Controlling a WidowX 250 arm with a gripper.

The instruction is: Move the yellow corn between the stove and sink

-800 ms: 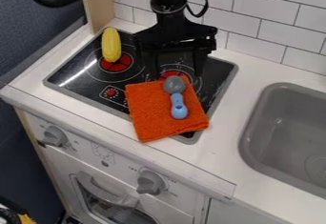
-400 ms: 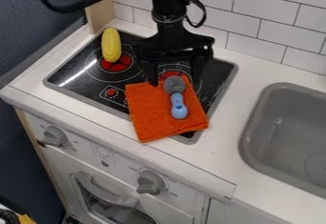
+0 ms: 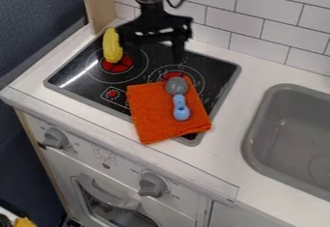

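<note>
At upper centre, the black two-finger gripper point(image 3: 155, 57), spread wide and empty, could roll the oblong yellow plastic corn point(image 3: 112, 46) by descending off-centre.

The counter point(image 3: 233, 117) leaves passage between stove point(image 3: 80, 76) and sink point(image 3: 252, 127), with towel point(image 3: 151, 120) and spoon point(image 3: 181, 111) obstructing the stove

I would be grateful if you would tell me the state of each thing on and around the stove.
Gripper: open, holding nothing, over the stove's back half.
Yellow corn: ungrasped, lying at the stove's back left.
Orange cloth: spread out, overlapping the stove's front edge.
Spoon with blue handle: lying on the cloth, handle toward the front.
Oven door: looks closed.
</note>
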